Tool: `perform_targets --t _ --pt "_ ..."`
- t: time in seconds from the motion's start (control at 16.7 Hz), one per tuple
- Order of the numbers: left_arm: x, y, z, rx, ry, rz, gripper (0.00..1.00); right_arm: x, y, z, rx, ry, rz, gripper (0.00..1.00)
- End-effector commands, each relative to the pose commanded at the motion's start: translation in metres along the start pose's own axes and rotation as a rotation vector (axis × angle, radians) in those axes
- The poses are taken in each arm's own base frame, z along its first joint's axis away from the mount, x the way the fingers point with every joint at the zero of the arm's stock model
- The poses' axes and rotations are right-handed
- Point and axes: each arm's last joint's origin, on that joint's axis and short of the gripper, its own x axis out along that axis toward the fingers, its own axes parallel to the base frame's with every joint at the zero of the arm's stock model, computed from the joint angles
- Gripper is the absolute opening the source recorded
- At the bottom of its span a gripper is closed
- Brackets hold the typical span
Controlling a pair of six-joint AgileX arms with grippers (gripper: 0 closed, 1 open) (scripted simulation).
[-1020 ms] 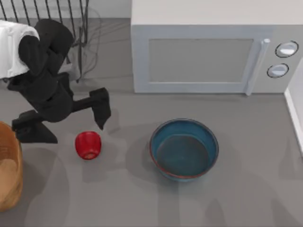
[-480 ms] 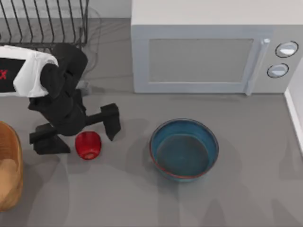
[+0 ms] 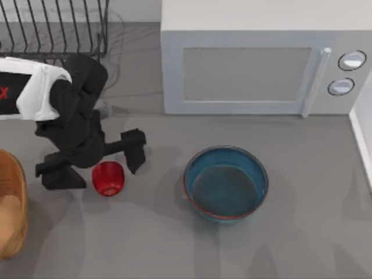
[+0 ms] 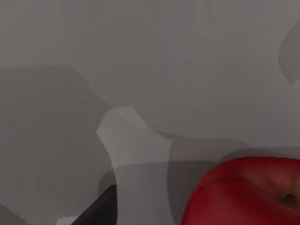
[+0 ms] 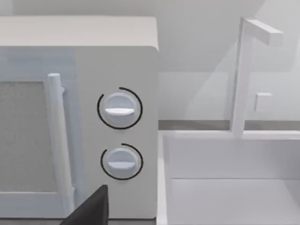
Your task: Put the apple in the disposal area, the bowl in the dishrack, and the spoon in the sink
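1. Counted on the grey worktop [image 3: 302,244]: one apple [image 3: 108,178], one bowl [image 3: 226,183], one tan-orange disposal area [image 3: 13,216], one wire dishrack [image 3: 55,26], one white microwave [image 3: 261,58] with two round knobs, and one sink whose raised rim [image 3: 360,142] lay at the right edge.
2. The left end effector [image 3: 96,161] was spread wide, one finger [image 3: 133,150] at the apple's upper right and the other at its left, near the disposal area; the apple sat on the worktop just below the gap between them, gripped by neither.
3. In the left wrist view the apple [image 4: 243,194] appeared close under the camera, resting on the worktop, with one dark fingertip [image 4: 96,211] apart from it.
4. The bowl stood upright and empty, well to the right of the apple, in front of the microwave.
5. The disposal area lay at the left edge, just left of the left end effector; the dishrack stood behind the left arm at the upper left.
6. The right wrist view faced the microwave [image 5: 93,117] and the sink [image 5: 225,178] with its white faucet [image 5: 243,75]; of the right end effector one dark fingertip [image 5: 91,208] was visible, so its opening could not be told.
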Motion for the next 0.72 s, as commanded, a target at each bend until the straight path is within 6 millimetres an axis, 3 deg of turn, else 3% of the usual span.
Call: perform_targets --t 0.6,0.72 --pt "0.0000 0.0000 0.0000 0.000 0.000 0.000 0.02 0.0000 0.0000 0.0000 0.000 0.000 0.000 1.00" --pt "0.0000 0.0000 0.0000 0.000 0.000 0.000 0.00 0.0000 0.0000 0.0000 0.000 0.000 0.000 1.00"
